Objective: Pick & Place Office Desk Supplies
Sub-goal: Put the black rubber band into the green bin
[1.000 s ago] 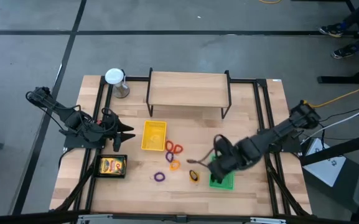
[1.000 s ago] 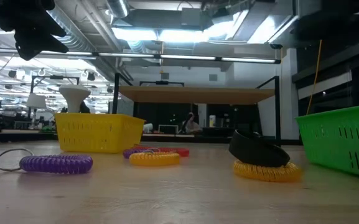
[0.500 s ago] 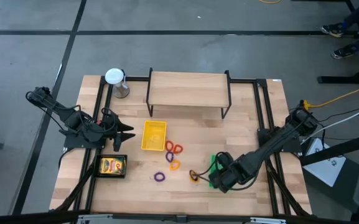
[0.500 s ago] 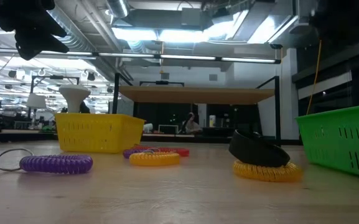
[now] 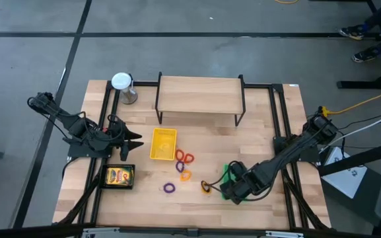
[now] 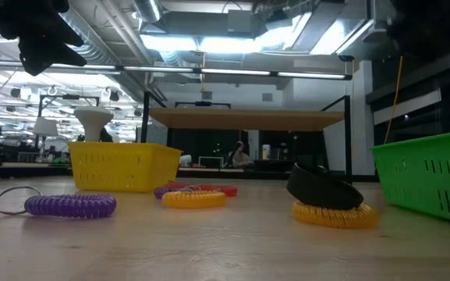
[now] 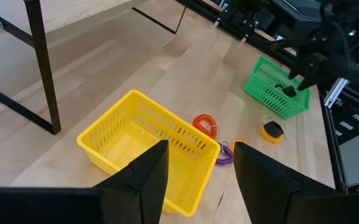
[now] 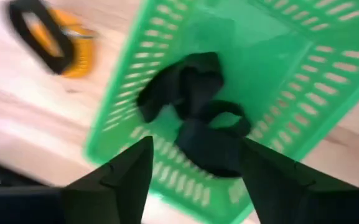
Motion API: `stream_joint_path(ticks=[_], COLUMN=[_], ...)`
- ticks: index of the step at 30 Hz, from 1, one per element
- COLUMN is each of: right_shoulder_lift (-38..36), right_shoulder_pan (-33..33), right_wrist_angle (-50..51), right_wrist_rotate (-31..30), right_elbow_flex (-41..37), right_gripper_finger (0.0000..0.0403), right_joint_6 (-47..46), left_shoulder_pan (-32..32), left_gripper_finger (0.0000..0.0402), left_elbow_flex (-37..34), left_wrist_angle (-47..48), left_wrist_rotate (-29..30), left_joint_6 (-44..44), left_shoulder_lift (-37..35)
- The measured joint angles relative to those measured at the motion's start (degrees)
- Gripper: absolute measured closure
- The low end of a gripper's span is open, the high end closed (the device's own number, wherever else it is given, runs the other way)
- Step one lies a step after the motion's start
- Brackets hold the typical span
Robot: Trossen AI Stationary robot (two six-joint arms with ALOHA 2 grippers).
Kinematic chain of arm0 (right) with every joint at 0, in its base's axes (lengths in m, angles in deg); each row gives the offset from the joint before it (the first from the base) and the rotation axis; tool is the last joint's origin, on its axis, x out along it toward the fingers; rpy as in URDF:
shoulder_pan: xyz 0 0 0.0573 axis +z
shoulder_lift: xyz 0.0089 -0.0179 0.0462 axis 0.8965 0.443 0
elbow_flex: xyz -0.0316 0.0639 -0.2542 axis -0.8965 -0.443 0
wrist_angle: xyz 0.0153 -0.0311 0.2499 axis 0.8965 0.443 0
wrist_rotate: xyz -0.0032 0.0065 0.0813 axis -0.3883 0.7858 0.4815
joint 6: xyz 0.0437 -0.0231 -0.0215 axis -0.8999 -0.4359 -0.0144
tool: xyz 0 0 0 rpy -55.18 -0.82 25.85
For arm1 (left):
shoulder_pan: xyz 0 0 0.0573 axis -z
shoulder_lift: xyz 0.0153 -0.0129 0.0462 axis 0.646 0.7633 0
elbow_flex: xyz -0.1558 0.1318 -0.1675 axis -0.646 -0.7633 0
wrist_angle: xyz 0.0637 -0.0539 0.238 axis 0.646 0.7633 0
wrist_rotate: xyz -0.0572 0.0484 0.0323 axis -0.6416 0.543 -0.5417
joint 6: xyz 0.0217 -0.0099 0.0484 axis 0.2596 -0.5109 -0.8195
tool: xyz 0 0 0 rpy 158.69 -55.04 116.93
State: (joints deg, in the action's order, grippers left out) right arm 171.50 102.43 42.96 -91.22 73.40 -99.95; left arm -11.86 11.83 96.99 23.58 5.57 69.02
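My right gripper [image 8: 196, 144] hangs open, pointing down, low over the green tray [image 8: 279, 74], near the table's front right [image 5: 231, 190]. Black clips [image 8: 188, 102] lie on the tray's floor below and between its fingers. Another black clip [image 5: 207, 187] rests on an orange ring [image 6: 335, 215] just left of the tray. Purple [image 5: 169, 188], orange [image 5: 185, 175] and red [image 5: 188, 158] rings lie on the wood. A yellow printed box [image 5: 119, 176] lies in a black tray. My left gripper [image 5: 137, 140] waits open, left of the yellow tray [image 5: 164, 143].
A low wooden shelf on black legs [image 5: 200, 96] stands at the far middle, with a grey cylinder with a white top [image 5: 125, 88] to its left. Black frame rails [image 5: 279, 132] run along both sides. Bare wood lies near the front edge between the black tray and the green tray.
My right gripper has come down and toward the table's near edge, from above the green tray's far end to low over the tray, rolling a little as it went. The rings, the trays and my left arm have kept still.
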Motion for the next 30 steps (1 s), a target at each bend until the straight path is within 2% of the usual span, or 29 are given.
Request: stream_joint_path(ticks=[3, 9, 12, 15, 24, 30], right_shoulder_lift=[0.0, -0.08, -0.11, 0.42, 5.88, 9.56], right_shoulder_pan=[0.01, -0.77, -2.39, -4.75, -11.13, -12.33], right_wrist_angle=[0.41, -0.31, -3.12, -5.66, -15.61, -17.97], right_wrist_rotate=[-2.53, -12.45, -14.09, -13.04, -3.74, -0.35], right_elbow_flex=[2.63, 8.1, 8.46, 8.46, 8.46, 8.46], right_gripper_finger=[0.0164, 0.0177, 0.0188, 0.0199, 0.0235, 0.0229], right_joint_6=[0.17, 3.82, 6.89, 10.6, 21.94, 24.39], left_shoulder_pan=[0.0, 0.0, 0.0, 0.0, 0.0, 0.0], left_gripper_finger=[0.0226, 0.0226, 0.0226, 0.0226, 0.0226, 0.0226], left_elbow_flex=[0.0, 0.0, 0.0, 0.0, 0.0, 0.0], left_wrist_angle=[0.0, 0.0, 0.0, 0.0, -0.02, 0.05], left_wrist_rotate=[0.0, -0.02, -0.02, -0.02, -0.03, -0.23], left_joint_6=[0.16, 0.37, 0.39, 0.37, 0.84, 0.87], left_shoulder_lift=[0.0, -0.02, 0.0, 0.0, 0.1, 0.66])
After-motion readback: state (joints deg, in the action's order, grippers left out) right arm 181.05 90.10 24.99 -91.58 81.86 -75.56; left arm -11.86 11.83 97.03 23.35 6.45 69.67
